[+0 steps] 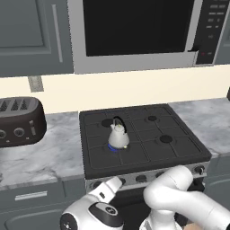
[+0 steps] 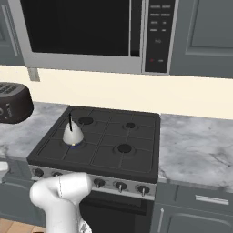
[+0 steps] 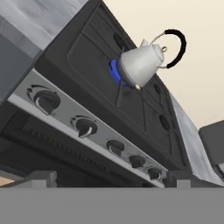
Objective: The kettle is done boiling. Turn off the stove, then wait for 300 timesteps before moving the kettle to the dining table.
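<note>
The white kettle [image 1: 118, 136] [image 2: 72, 133] [image 3: 142, 65] stands upright on the front left burner of the black stove [image 1: 148, 134] [image 2: 113, 136] [image 3: 83, 57]. A blue flame [image 3: 114, 71] burns under it. My gripper [image 1: 116, 183] [image 3: 107, 179] hangs low in front of the steel knob strip, near the left knobs [image 3: 46, 99], with its fingers [image 3: 41, 177] wide apart and open, holding nothing. It is well below and in front of the kettle. The dining table is out of view.
A dark toaster [image 1: 20, 121] [image 2: 13, 102] sits on the marble counter [image 1: 45, 155] left of the stove. More counter [image 2: 195, 145] lies to the right. A microwave [image 1: 134, 31] [image 2: 86, 32] hangs above the cooktop. My arm's elbow [image 1: 179, 193] fills the space before the oven.
</note>
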